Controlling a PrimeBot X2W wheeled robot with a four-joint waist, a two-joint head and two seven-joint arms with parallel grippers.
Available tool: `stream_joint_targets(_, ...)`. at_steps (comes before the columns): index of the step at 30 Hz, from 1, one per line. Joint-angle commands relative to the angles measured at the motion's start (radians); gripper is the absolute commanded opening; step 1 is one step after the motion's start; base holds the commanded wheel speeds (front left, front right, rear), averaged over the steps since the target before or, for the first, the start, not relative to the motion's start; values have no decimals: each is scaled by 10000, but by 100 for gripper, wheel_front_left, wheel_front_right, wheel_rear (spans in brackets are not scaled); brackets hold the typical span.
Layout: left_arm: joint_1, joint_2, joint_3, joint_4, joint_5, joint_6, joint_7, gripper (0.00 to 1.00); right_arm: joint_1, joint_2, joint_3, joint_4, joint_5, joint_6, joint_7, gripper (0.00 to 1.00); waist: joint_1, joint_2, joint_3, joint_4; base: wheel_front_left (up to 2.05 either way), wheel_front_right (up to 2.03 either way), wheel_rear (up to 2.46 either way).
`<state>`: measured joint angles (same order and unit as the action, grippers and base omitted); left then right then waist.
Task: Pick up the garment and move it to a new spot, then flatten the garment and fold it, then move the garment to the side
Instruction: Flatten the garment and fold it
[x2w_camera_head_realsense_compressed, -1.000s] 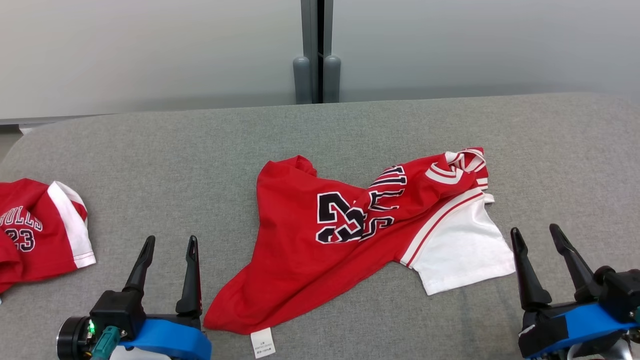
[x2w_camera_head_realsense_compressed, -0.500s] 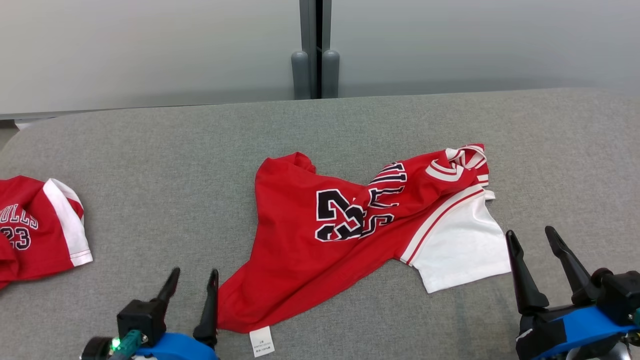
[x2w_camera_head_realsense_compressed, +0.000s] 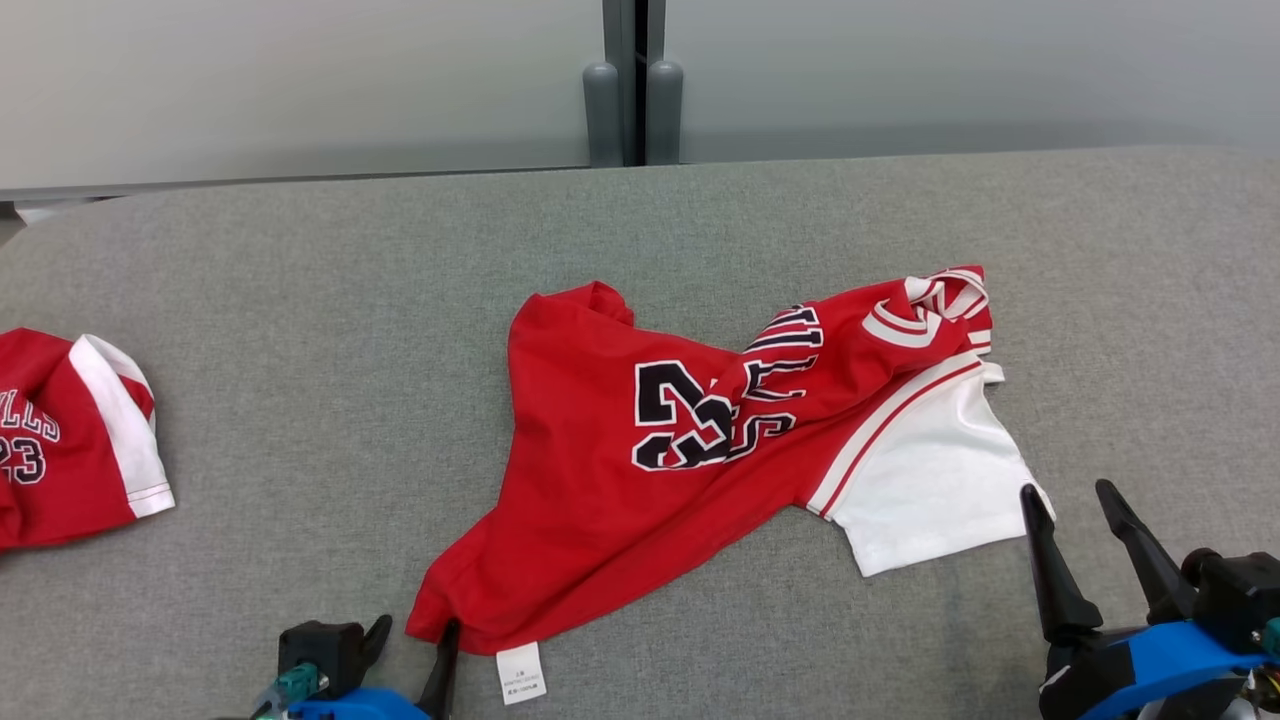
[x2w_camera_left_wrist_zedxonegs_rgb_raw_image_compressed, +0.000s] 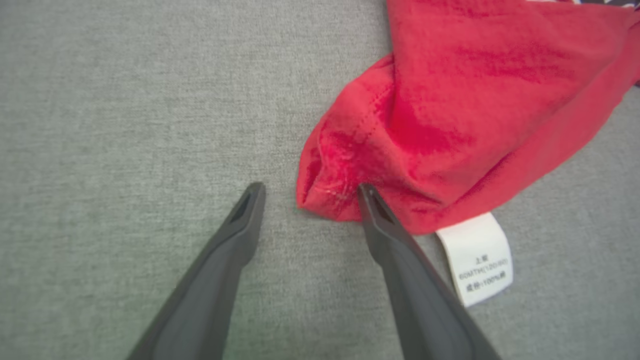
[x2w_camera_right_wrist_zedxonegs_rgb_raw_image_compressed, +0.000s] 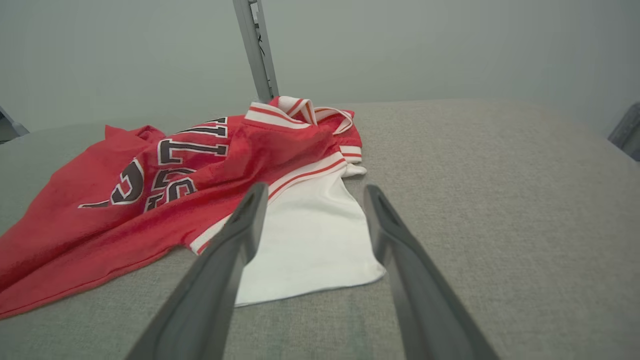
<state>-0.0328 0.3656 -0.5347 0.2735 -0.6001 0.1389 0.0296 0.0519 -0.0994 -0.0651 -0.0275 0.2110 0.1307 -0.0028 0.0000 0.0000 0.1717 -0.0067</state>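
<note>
The garment is a red jersey with a black "23" and a white sleeve, lying crumpled in the middle of the grey padded table. My left gripper is open at the jersey's near left corner. In the left wrist view the left gripper straddles the tip of that red corner, its right finger touching the cloth beside a white label. My right gripper stands open just right of the white sleeve, holding nothing. The right wrist view has the right gripper above the sleeve.
A second red jersey with a white stripe lies at the table's left edge. Two grey posts stand behind the table's far edge against a pale wall. Bare grey surface lies between the two jerseys and to the right of the sleeve.
My left gripper has moved right and down the head view to the jersey's near left corner, staying open. The head camera has shifted slightly. The right gripper has barely moved.
</note>
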Motion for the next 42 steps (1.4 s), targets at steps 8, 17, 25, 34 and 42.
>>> stream_joint_targets(8, -509, 25, -189, 378, -45, -290, 329, 0, -623, -474, -263, 1982, 105, 1, -228, 100, 0, 0, 435, -64, 0, 0, 0)
stream_joint_targets(17, -923, -33, -88, 389, 84, -260, -187, 0, -2275, -670, -186, 5245, 325, 1, -927, 100, 0, 0, 662, 148, 0, 0, 0)
stream_joint_targets(25, -877, -66, 8, 101, 52, -148, -582, 0, -3039, -699, 325, 6735, 705, 1, -1152, 0, 0, 0, 538, 190, 0, 0, 0)
stream_joint_targets(34, -831, 29, 316, -1194, 87, 131, -1170, 0, -2852, -1224, 418, 5360, 1037, 1, -2034, 0, 0, 0, 47, 196, 0, 0, 0)
stream_joint_targets(42, -1067, 495, 981, -3628, 257, 584, -1450, 0, -2473, -1513, -447, 1582, 397, 1, -1595, 0, 0, 0, -706, 32, 0, 0, 0)
